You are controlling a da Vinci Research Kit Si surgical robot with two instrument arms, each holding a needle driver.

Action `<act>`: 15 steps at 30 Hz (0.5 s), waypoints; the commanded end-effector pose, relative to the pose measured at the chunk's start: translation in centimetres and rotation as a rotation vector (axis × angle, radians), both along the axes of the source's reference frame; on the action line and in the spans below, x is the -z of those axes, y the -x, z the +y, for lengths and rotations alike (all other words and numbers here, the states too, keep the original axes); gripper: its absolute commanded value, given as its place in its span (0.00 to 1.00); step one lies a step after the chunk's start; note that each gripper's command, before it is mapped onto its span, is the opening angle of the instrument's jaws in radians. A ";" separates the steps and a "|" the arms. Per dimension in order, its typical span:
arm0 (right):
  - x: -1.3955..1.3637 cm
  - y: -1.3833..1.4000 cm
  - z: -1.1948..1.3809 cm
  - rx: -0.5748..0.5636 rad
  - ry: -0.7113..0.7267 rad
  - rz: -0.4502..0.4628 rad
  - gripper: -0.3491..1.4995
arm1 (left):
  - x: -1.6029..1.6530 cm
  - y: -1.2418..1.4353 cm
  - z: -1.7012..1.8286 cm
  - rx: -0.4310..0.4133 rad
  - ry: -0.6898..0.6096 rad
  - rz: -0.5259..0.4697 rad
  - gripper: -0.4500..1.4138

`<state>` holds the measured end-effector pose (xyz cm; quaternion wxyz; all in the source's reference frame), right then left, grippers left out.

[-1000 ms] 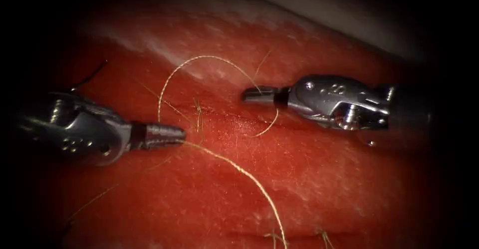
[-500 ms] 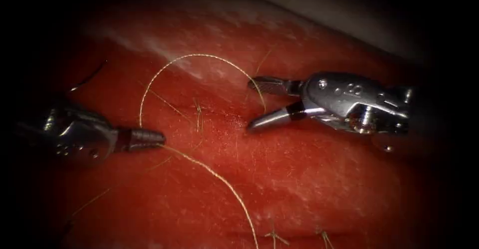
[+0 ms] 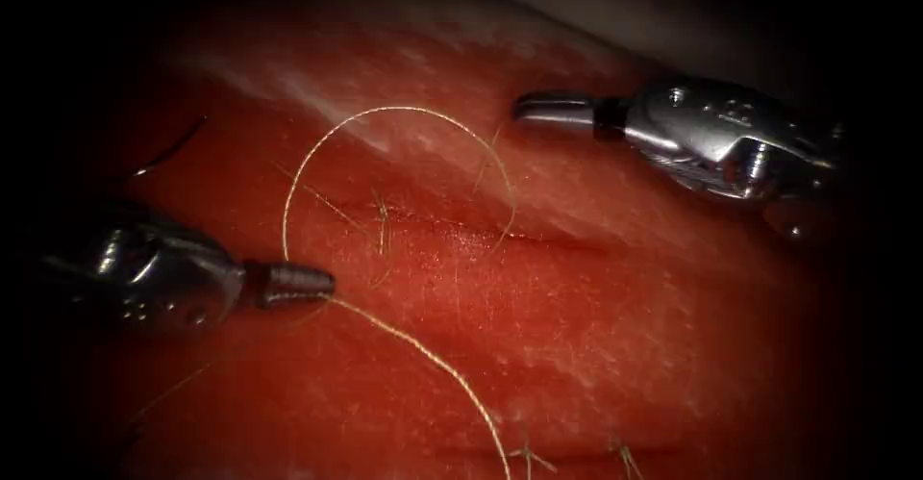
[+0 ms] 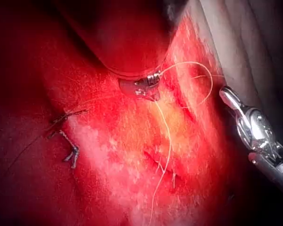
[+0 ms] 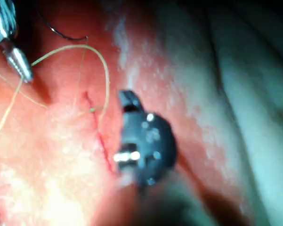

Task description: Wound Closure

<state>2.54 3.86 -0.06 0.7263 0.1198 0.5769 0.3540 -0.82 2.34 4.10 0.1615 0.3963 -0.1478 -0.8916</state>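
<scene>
Left of the cut (image 3: 538, 238), toward the left edge of the tissue (image 3: 625, 345), your left pincer (image 3: 322, 281) is pinching the thread (image 3: 404, 110), jaws pressed together on it at the very tip. From there the thread is arching up and over and dipping into the cut, while a second strand is trailing down toward the tissue's near edge, beside the tied stitches (image 3: 527, 456). Your right pincer (image 3: 538, 108) is hovering beyond the cut near the far edge, jaws pressed together on nothing; a second ago it was holding the thread, then it spread and let go. A thin dark curve (image 3: 173, 148) is lying on the tissue well left of the cut. It is probably the needle, out of both pincers, though that is not certain. You are, by my judgement, handling thread on this stitch. The next move is calling for a clean right-hand grasp without slackening the left's hold or snagging the loop.
</scene>
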 end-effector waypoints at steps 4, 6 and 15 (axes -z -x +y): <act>-0.44 -0.30 0.08 0.011 0.038 -0.005 0.00 | -0.05 0.08 0.00 0.005 -0.002 -0.011 0.05; -0.62 -0.37 -0.02 0.039 0.044 -0.013 0.00 | -0.04 0.09 0.04 0.011 0.000 -0.021 0.05; -0.37 -0.51 -0.17 0.065 0.045 0.050 0.00 | -0.32 0.51 0.40 0.049 -0.054 -0.083 0.05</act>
